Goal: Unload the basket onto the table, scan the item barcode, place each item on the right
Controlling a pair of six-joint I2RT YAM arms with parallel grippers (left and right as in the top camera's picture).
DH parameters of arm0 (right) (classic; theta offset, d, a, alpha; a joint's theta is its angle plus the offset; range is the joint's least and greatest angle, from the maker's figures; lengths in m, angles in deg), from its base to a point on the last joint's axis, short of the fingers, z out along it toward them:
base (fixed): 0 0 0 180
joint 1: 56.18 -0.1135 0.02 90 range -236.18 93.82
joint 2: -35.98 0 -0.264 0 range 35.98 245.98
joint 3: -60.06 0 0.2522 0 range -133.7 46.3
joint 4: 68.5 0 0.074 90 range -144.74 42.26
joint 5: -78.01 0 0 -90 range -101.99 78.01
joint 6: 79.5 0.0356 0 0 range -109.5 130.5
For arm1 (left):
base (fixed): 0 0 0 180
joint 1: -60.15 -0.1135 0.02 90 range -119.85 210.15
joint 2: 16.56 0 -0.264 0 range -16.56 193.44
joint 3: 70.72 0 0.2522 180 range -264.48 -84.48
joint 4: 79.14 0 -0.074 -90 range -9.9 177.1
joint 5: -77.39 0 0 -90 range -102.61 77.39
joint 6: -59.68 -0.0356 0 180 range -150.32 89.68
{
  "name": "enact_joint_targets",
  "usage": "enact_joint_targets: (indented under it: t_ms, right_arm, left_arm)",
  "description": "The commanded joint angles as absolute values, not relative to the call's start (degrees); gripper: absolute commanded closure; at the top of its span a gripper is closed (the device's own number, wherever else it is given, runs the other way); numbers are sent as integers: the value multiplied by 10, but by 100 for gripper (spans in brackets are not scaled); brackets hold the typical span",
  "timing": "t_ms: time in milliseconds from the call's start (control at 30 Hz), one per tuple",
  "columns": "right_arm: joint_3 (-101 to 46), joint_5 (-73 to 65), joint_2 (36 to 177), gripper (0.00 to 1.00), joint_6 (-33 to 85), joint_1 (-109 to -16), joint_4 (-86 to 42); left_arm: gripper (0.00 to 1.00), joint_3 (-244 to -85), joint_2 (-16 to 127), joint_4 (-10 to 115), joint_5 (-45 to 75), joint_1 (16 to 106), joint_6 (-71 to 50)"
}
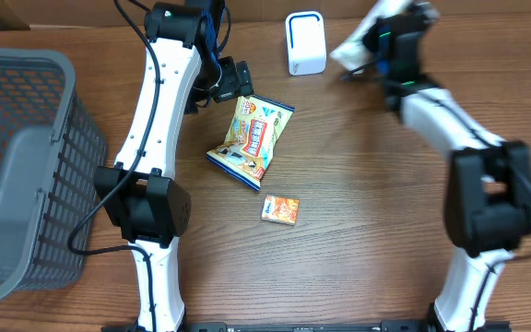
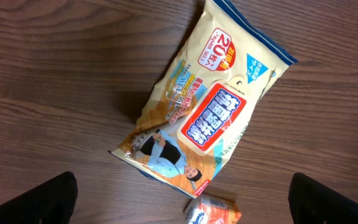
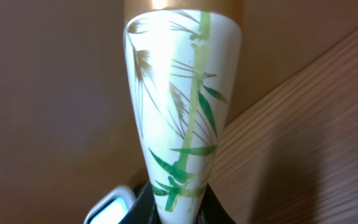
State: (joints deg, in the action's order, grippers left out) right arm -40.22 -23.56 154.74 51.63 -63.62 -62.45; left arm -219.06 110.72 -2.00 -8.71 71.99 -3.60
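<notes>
Gray basket (image 1: 26, 166) sits well apart from the left gripper (image 1: 232, 81), off to its outer side on the wood table (image 1: 367, 240). The left gripper hangs with jaws spread wide and nothing in them. A yellow wipes pack (image 2: 210, 106) lies flat directly below it, untouched. The right gripper (image 1: 369, 48) is pinched narrow on the item, a white bamboo-print pouch (image 3: 179, 93) with a gold end, which sticks out ahead of the fingers. A white scanner (image 1: 305, 42) stands just beside the pouch's far end. A small orange packet (image 1: 281, 209) lies past the wipes pack from the left gripper, near it; whether they touch is unclear.
</notes>
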Motion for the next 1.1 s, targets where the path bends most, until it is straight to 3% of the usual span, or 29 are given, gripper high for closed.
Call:
enact_joint_targets:
  t_ms: [0, 267, 533, 833, 1067]
  right_arm:
    - [-422, -251, 1455, 96, 510, -546, -559]
    - [-422, -255, 1445, 96, 510, -371, -365]
    - [-422, -255, 1471, 96, 504, -240, -273]
    - [-421, -238, 1517, 96, 335, -202, -300]
    - [-421, -243, 1527, 87, 253, -175, -315]
  left_arm:
    - [0, -2188, 1097, -20, -87, 718, -31]
    - [0, -2188, 1097, -20, -87, 718, -31]
    - [0, -2188, 1097, -20, -87, 718, -31]
    - [0, -2188, 1097, -20, -87, 718, -31]
    - [0, -2188, 1097, -20, -87, 718, -31]
